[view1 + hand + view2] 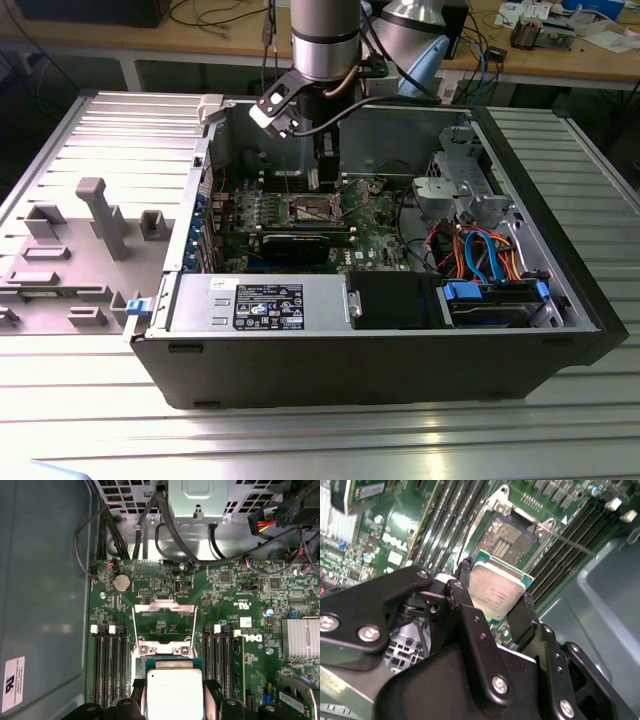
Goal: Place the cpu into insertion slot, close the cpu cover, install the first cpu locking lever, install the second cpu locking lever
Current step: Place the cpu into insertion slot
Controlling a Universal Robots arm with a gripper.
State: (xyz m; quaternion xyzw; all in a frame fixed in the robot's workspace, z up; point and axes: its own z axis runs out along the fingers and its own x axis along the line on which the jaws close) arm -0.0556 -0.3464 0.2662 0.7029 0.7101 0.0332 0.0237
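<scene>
On slatted table [300,440], workbench [150,40] behind | open PC case [360,350] | gripper [494,594] holds cpu [173,696]

Ribbed metal table [300,440], two loads on it.
Open computer case [400,365] sits dead centre; at its nine o'clock, just beside it, a grey fixture plate [60,270] with upright blocks lies flat.

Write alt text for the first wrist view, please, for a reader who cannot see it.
The end effector grips the cpu by two opposite edges, above a green motherboard. Next to it the silvery cpu cover stands open, and rows of black memory slots run on both sides.
</scene>
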